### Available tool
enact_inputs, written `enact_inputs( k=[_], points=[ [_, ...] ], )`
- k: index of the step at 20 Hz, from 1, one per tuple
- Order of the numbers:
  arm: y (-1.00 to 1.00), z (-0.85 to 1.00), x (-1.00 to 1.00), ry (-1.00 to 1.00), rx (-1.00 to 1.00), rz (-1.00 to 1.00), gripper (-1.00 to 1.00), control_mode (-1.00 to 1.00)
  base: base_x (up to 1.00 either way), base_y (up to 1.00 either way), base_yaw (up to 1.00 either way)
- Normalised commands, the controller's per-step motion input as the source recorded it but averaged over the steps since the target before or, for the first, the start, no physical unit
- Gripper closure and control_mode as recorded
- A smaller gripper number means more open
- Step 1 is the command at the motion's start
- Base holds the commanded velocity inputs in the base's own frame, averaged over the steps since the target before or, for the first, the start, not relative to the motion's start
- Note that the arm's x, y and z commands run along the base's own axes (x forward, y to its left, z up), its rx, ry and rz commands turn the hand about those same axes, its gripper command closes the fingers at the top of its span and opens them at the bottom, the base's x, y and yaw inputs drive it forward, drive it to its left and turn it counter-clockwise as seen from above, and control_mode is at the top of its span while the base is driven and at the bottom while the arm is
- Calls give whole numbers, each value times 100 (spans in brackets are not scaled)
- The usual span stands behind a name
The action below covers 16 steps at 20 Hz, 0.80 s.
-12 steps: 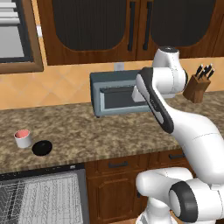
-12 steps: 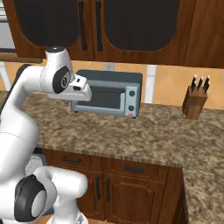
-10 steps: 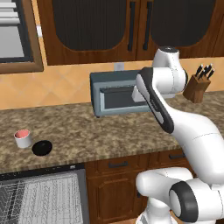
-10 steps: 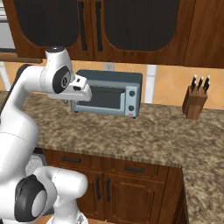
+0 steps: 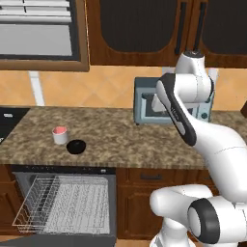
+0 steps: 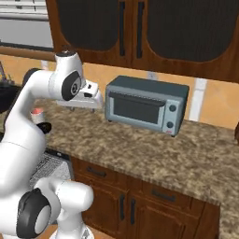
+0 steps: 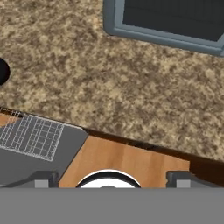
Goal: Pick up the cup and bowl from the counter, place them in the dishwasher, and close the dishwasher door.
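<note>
Round white cup (image 5: 60, 135), pink inside, upright beside shiny black bowl (image 5: 75, 146) on speckled stone surface (image 5: 120, 140). Wire rack (image 5: 62, 202) open below. End effector grip: empty.

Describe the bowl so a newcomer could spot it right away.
Start at the long speckled granite counter and go to its left stretch, right above the open dishwasher with its white wire rack. Two small things sit there close together; the bowl is the low, glossy black one nearer the counter's front edge, while its neighbour, the cup, is white with a pink inside.
</note>
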Motion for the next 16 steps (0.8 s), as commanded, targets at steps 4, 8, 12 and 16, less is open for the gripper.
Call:
enact_inputs(
  k=[4,8,12,16],
  points=[
    [0,0,0,0,0,0,-100,100,0,0,64],
    [0,0,0,0,0,0,-100,100,0,0,64],
    [0,0,0,0,0,0,-100,100,0,-1,63],
    [0,0,0,0,0,0,-100,100,1,-10,61]
  ],
)
